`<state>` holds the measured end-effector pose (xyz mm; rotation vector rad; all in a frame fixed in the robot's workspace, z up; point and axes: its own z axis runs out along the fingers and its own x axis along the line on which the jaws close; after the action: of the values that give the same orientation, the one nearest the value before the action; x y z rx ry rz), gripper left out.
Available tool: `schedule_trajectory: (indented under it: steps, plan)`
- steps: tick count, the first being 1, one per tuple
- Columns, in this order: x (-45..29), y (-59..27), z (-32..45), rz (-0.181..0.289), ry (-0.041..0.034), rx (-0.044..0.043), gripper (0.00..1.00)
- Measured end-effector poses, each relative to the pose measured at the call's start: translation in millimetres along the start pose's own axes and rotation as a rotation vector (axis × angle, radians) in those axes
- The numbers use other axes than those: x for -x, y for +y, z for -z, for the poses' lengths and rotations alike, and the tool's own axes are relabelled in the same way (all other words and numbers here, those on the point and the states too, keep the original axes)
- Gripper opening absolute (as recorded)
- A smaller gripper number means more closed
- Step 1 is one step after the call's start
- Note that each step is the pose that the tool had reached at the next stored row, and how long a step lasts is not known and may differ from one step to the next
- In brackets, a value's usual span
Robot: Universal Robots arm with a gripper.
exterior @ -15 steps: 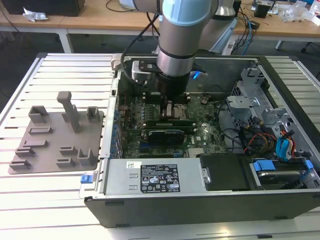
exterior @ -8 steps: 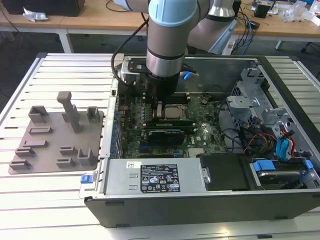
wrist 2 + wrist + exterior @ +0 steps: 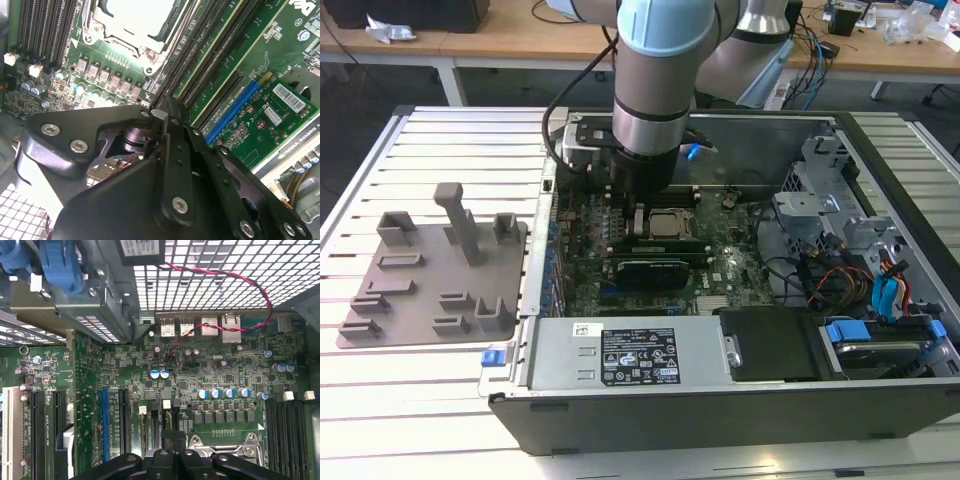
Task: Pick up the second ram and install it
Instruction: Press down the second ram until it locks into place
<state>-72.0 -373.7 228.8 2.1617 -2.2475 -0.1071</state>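
Note:
My gripper (image 3: 640, 208) hangs inside the open computer case, low over the motherboard (image 3: 720, 270) at a corner of the CPU socket (image 3: 135, 20). In both wrist views its black fingers are closed together, and I see nothing held between them. The fingertips (image 3: 167, 111) sit over the end of a black memory slot (image 3: 167, 415), near its white latch. A narrow green stick, the second ram (image 3: 667, 244) as far as I can tell, stands on edge in a slot beside the socket, just below the gripper in the exterior view.
A grey holder tray (image 3: 420, 300) with upright posts lies outside the case at the exterior view's left. A graphics card (image 3: 655, 270), a power supply (image 3: 630, 360), a drive cage with cables (image 3: 860, 270) and a red-black wire (image 3: 225, 275) crowd the case.

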Motion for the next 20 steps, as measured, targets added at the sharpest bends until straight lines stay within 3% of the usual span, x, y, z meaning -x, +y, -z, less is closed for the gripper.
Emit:
schedule_trajectory:
  steps: [2,4,5,13,15,17,20]
  plan:
    - [0.1,0.0,1.1,0.0,-0.0039,-0.0006,0.1]
    - [0.5,1.0,15.6,0.0,-0.0042,-0.0001,0.1]
    - [0.6,1.1,16.9,0.0,-0.0043,-0.0001,0.1]
    - [0.1,0.2,5.8,0.0,-0.005,0.0002,0.1]
    - [0.7,-14.0,6.6,0.0,-0.0053,0.0028,0.1]
    - [1.1,-22.7,7.1,0.0,-0.0057,0.0074,0.1]
    - [1.9,-44.3,8.4,0.0,-0.0072,0.0227,0.1]
